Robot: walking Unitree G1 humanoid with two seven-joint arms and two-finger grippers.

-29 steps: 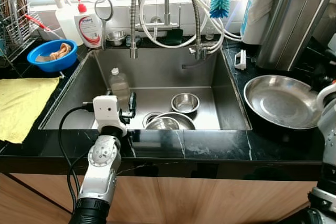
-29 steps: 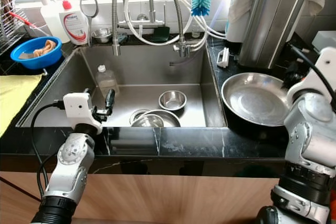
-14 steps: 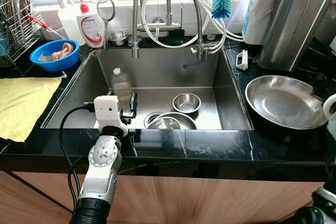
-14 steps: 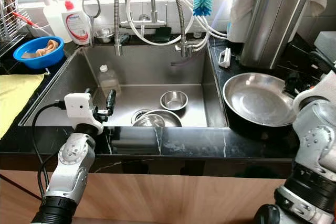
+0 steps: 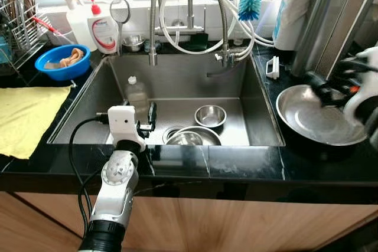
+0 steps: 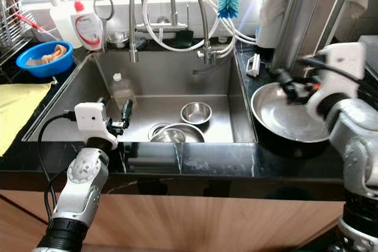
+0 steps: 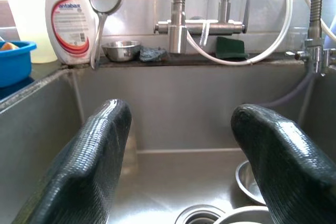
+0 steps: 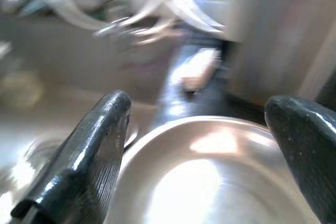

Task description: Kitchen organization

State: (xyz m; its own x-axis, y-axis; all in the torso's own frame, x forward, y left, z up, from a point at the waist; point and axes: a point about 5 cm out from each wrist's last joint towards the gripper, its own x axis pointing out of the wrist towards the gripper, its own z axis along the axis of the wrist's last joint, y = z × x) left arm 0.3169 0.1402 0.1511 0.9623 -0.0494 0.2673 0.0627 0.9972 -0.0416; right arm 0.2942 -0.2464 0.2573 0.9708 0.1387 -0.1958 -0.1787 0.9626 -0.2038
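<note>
Little looks sorted — my right gripper (image 6: pixel 290 88) hangs spread wide over the big steel pan (image 6: pixel 283 116) on the counter, gripping nothing. My left gripper (image 5: pixel 149 116) waits unclenched above the sink (image 5: pixel 177 78), where three bowls (image 5: pixel 209 115) and a bottle (image 5: pixel 134 94) remain.

Three steel bowls in sink (image 5: pixel 209 114) (image 5: pixel 183 139) (image 5: pixel 199 133), one plastic bottle (image 5: pixel 135 93), one pan (image 5: pixel 319 116)

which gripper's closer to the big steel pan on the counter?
Right. The right gripper is open just above the steel pan at its far rim. The left gripper, also open, hangs over the sink's near left edge, well away from it.
</note>
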